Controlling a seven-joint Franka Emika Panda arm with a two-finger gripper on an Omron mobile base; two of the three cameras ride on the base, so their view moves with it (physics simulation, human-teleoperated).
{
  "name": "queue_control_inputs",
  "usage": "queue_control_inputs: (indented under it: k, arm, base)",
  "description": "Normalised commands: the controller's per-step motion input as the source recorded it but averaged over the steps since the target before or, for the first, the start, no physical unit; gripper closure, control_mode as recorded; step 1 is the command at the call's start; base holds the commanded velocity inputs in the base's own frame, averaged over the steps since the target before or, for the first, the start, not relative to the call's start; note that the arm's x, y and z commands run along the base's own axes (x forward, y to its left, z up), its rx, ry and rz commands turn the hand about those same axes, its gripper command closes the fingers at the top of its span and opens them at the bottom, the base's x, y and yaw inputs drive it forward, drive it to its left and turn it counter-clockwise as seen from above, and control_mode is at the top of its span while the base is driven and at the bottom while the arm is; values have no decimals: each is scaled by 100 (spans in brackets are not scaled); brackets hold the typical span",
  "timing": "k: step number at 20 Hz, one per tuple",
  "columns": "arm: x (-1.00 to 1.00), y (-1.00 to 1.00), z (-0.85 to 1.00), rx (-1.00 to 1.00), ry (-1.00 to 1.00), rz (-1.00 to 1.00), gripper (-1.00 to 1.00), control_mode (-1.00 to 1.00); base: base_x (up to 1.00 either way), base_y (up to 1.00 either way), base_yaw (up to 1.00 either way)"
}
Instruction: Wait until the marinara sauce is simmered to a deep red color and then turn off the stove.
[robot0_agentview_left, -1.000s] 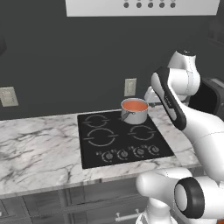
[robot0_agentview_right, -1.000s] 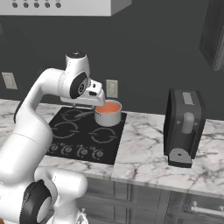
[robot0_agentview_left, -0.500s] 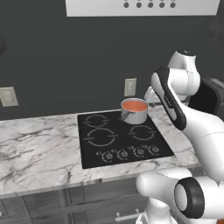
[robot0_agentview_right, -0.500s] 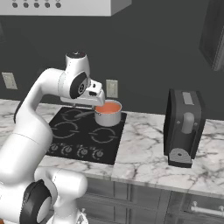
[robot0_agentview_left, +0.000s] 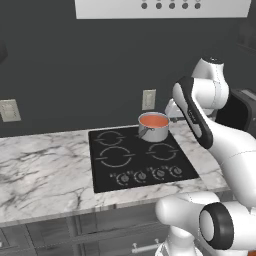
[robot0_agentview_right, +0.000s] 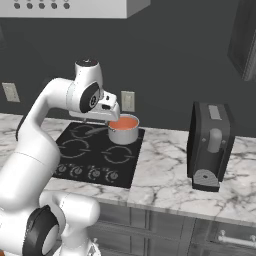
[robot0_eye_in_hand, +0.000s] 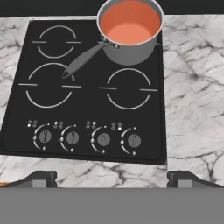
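On the stove's (robot0_eye_in_hand: 87, 87) back right burner: marinara sauce (robot0_eye_in_hand: 129, 22), smooth pale orange-red, filling a shiny steel saucepan (robot0_eye_in_hand: 131, 48); handle angled toward front left. Above, gripper (robot0_eye_in_hand: 112, 177) spread wide, empty.

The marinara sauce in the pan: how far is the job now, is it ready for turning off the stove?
Done: nothing visible yet. In hand: the marinara sauce looks pale orange-red, not deep red, so waiting fits. The open gripper hovers above the stove, off its knobs. Left: turning a knob.
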Motion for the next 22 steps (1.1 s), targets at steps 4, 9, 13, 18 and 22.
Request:
queue_control_inputs:
  k: [4, 9, 13, 18, 22]
  arm:
    - [0, 0, 0, 0, 0, 0, -100, -100]
    - [0, 0, 0, 0, 0, 0, -100, -100]
    - [0, 0, 0, 0, 0, 0, -100, -100]
    - [0, 0, 0, 0, 0, 0, -100, -100]
    - [0, 0, 0, 0, 0, 0, -100, -100]
  base:
    - [0, 0, 0]
    - [0, 0, 0]
    - [0, 0, 0]
    - [0, 0, 0]
    - [0, 0, 0]
